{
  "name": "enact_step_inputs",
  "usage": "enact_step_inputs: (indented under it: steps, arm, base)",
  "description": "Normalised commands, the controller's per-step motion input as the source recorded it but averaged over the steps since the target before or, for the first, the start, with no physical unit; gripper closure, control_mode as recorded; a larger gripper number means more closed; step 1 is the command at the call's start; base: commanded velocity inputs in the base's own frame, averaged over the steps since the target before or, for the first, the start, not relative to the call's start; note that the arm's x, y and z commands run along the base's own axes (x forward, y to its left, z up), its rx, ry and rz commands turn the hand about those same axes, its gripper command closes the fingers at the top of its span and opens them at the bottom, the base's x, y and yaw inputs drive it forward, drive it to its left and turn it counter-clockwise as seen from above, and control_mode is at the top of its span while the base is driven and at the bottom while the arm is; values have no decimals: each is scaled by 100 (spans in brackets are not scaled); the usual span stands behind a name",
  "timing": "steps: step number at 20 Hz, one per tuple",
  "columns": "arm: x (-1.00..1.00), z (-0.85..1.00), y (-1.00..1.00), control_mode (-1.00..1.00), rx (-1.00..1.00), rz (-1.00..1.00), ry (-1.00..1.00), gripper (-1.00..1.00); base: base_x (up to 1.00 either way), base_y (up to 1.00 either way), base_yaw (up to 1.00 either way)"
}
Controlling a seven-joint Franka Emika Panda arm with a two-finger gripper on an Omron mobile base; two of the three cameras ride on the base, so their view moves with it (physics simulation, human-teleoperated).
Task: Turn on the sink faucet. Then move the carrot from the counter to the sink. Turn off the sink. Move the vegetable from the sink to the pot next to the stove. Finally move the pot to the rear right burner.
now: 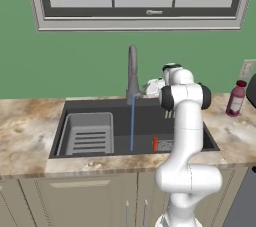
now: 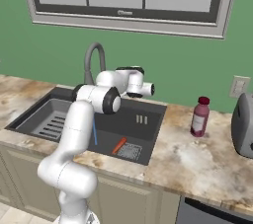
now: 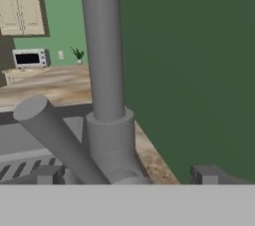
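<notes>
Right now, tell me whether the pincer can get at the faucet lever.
Probably yes. The pincer stands open at the sink faucet base, with its lever slanting up between the fingertips and nothing in between.

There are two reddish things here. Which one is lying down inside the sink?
The carrot. It is slim and orange-red, lying flat on the sink floor by the drain grate. The other one, the pink-red bottle with a dark cap, stands upright on the counter.
</notes>
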Motion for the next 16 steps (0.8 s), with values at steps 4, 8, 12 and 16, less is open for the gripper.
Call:
enact_step_inputs:
  steps: [4, 8, 12, 16]
  arm:
    - [0, 17, 47, -100, 0, 3, 0, -100]
    - [0, 16, 51, -100, 0, 0, 0, -100]
    - [0, 21, 57, -100, 0, 0, 0, -100]
    - [0, 15, 46, -100, 0, 0, 0, -100]
  base:
    - [0, 0, 0]
    - [0, 0, 0]
    - [0, 0, 0]
    - [0, 0, 0]
